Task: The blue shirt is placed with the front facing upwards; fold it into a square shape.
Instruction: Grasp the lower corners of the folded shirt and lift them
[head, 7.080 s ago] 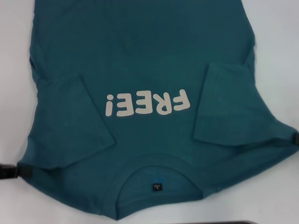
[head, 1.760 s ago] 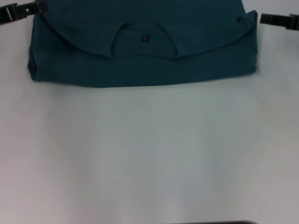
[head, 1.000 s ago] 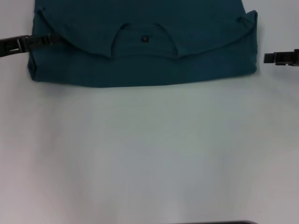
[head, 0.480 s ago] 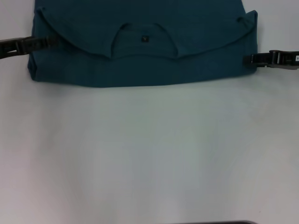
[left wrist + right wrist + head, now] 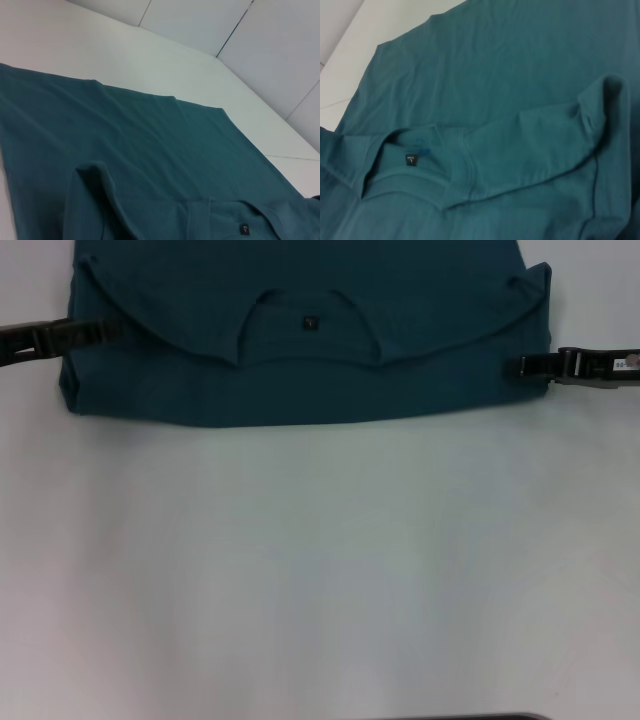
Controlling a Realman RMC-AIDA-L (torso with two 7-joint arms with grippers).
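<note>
Near half of the white table carries nothing; all the action is at the far edge.

Blue shirt lies far side, near end folded over into a wide band, plain back up, neck opening and small dark neck label showing mid-band. Near fold edge runs fairly straight; upper layer's curved hem sits uneven over the lower one.

Risks from here, my read:
- Shirt is about as deep as wide. Next fold likely brings the sides in; if the two grips bite at different depths or layers, only the top ply lifts and the stack shears.
- Right-hand corner already bunched, seen in the right wrist view as a raised lump. Folding over it locks in a wrinkle, no clean square.
- Uneven lift heights would drag the band along the table and skew the near edge.

Left gripper: tip above the shirt's left edge, clear of the cloth. Can't tell the finger gap.
Right gripper: tip at the right edge, touching or just beside it. Gap also can't tell. Neither wrist view shows own fingers.
</note>
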